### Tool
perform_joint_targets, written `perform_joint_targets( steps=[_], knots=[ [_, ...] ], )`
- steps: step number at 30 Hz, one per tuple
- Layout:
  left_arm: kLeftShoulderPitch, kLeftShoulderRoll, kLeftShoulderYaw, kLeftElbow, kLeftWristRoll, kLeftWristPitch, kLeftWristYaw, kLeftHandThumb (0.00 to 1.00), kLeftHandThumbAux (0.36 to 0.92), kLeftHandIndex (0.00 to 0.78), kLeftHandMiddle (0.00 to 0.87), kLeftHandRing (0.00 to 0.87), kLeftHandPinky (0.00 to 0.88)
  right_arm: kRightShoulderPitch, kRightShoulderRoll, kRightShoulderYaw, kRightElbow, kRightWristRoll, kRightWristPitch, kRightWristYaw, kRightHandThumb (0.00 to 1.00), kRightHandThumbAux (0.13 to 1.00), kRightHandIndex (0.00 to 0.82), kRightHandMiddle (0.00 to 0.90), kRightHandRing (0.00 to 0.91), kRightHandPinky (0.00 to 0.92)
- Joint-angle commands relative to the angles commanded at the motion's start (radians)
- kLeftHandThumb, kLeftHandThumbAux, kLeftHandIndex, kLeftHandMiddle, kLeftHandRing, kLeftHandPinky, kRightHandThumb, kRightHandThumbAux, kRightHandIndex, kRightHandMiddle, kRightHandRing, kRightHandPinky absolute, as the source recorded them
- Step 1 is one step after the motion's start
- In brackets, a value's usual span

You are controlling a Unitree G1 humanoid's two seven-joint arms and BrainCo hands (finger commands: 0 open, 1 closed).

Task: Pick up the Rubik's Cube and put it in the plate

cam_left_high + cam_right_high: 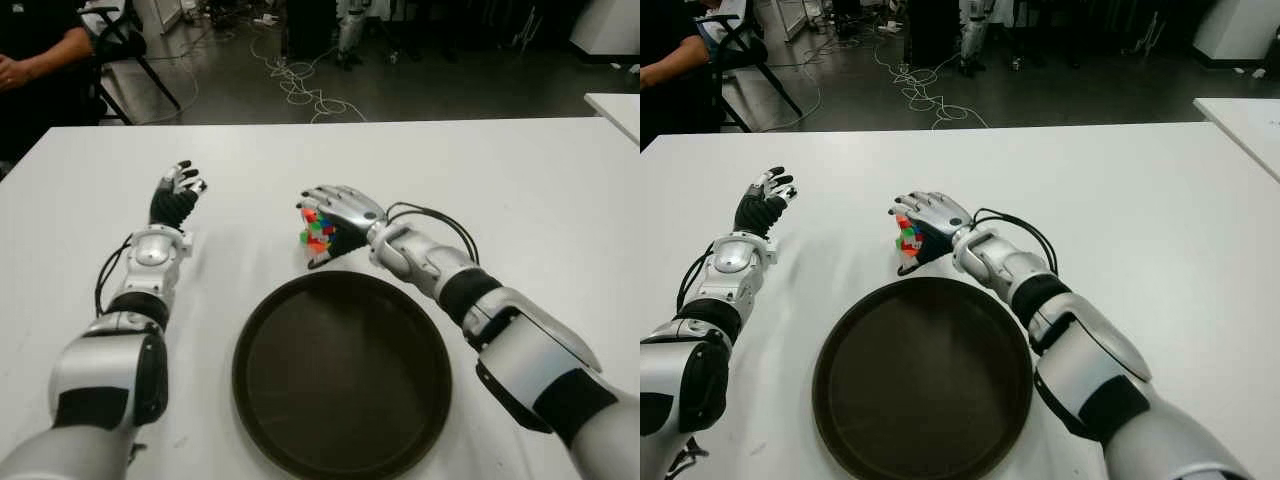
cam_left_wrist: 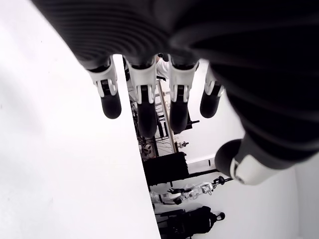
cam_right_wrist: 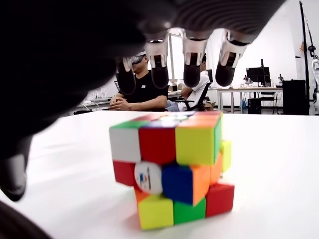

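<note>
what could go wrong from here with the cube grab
The right hand arches over the Rubik's Cube with fingers not yet closed, so an uneven squeeze might knock it away. The cube's layers look twisted out of line, which could let it shift in the grip. The plate rim is close; a low carry may clip it.

The right hand (image 1: 338, 215) arched over the cube (image 1: 317, 232) with fingers spread, none touching it, and bare table (image 1: 520, 190) lay open beyond and to its right. The plate (image 1: 342, 372) sat just near of the cube, nothing between them. The left hand (image 1: 176, 198) stood well apart, on the cube's left.
</note>
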Motion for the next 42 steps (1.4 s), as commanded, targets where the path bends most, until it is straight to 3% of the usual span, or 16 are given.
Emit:
perform_joint_targets(
  steps=[23,42],
  knots=[
    [0.002,0.003,0.005,0.001,-0.002,-0.005,-0.014,0.157,0.543,0.079,0.157,0.134,0.103,-0.029,0.008,-0.037,0.028,0.020,0.022,-0.010,0.000,0.497,0.000,0.000,0.000,0.041],
    [0.003,0.003,0.007,0.002,-0.004,-0.002,-0.011,0.149,0.547,0.073,0.149,0.124,0.088,-0.057,0.023,-0.039,0.043,0.017,0.044,0.013,0.000,0.487,0.000,0.000,0.000,0.037]
  ],
)
